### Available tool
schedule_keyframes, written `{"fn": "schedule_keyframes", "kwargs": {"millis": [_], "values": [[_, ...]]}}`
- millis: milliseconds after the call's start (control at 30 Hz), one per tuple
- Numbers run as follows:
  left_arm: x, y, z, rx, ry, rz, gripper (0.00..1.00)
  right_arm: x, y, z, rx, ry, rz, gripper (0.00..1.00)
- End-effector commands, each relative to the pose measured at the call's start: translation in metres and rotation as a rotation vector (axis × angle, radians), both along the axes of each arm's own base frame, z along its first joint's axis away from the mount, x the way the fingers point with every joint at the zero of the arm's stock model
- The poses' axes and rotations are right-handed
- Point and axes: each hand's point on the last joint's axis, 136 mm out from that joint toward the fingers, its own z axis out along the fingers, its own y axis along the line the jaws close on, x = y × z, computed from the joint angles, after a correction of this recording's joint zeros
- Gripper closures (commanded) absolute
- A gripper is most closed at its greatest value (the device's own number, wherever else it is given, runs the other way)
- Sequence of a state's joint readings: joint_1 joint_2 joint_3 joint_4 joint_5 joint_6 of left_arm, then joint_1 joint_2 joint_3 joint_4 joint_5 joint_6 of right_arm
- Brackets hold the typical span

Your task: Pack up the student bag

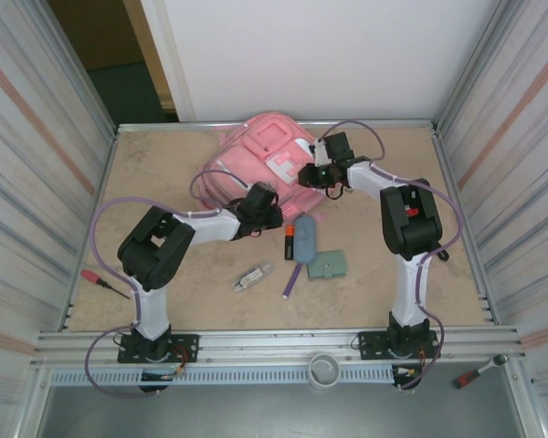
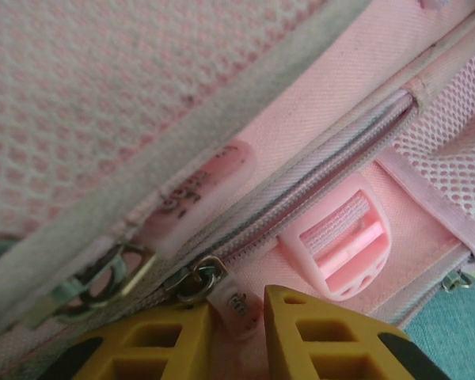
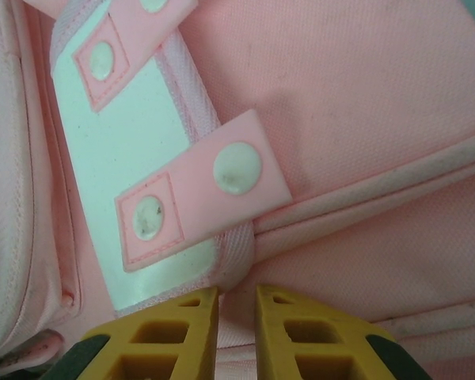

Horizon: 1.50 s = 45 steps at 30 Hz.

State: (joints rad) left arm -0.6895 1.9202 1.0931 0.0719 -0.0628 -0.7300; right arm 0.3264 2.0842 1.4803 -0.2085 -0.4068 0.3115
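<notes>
The pink student bag point(image 1: 265, 160) lies at the back middle of the table. My left gripper point(image 1: 260, 203) is at its near edge. In the left wrist view its yellow fingers point(image 2: 239, 317) are closing on the pale zip pull tab point(image 2: 236, 305) of a closed zip point(image 2: 317, 170), beside a pink plastic buckle point(image 2: 340, 245). My right gripper point(image 1: 315, 173) rests on the bag's right side. Its fingers point(image 3: 237, 305) stand nearly together with a fold of the pink fabric point(image 3: 364, 119) between them, just below a pale patch with snap tabs point(image 3: 134, 142).
In front of the bag lie an orange-and-black tube point(image 1: 289, 240), a grey-blue pouch point(image 1: 305, 237), a grey-green case point(image 1: 328, 265), a purple pen point(image 1: 293, 279) and a small white item point(image 1: 252, 277). A red screwdriver point(image 1: 103, 283) lies at the left edge. Walls close in both sides.
</notes>
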Motion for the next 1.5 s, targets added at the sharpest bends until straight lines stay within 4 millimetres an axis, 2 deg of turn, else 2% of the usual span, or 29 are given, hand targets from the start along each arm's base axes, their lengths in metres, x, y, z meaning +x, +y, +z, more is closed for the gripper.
{"fn": "schedule_keyframes", "kwargs": {"millis": [0, 133, 267, 433, 567, 733, 800, 867, 1100, 1467], "values": [[0.014, -0.007, -0.003, -0.039, -0.041, 0.058, 0.76, -0.047, 0.001, -0.042, -0.062, 0.194, 0.01, 0.82], [0.019, -0.008, -0.004, -0.023, -0.059, 0.07, 0.78, -0.048, 0.001, -0.041, -0.064, 0.189, 0.014, 0.83], [0.022, -0.007, -0.009, -0.021, -0.063, 0.091, 0.84, -0.048, 0.001, -0.039, -0.067, 0.184, 0.018, 0.83], [0.018, -0.004, -0.005, -0.049, -0.081, 0.117, 0.93, -0.048, -0.003, -0.038, -0.083, 0.178, 0.017, 0.83], [0.012, -0.003, 0.013, -0.11, -0.097, 0.109, 1.0, -0.047, -0.007, -0.037, -0.088, 0.173, 0.014, 0.83], [0.007, -0.004, 0.048, -0.173, -0.15, 0.057, 1.0, -0.045, -0.015, -0.038, -0.109, 0.168, 0.0, 0.83], [0.007, 0.0, 0.055, -0.172, -0.157, 0.041, 1.0, -0.044, -0.021, -0.041, -0.131, 0.172, -0.019, 0.83], [0.006, 0.005, 0.054, -0.165, -0.146, 0.033, 1.0, -0.042, -0.029, -0.045, -0.154, 0.18, -0.046, 0.83], [-0.003, 0.02, 0.029, -0.131, -0.077, 0.002, 1.0, -0.039, -0.046, -0.053, -0.237, 0.195, -0.097, 0.85], [-0.017, 0.053, 0.014, 0.054, -0.046, -0.065, 1.0, -0.037, -0.073, -0.072, -0.378, 0.247, -0.162, 0.91]]}}
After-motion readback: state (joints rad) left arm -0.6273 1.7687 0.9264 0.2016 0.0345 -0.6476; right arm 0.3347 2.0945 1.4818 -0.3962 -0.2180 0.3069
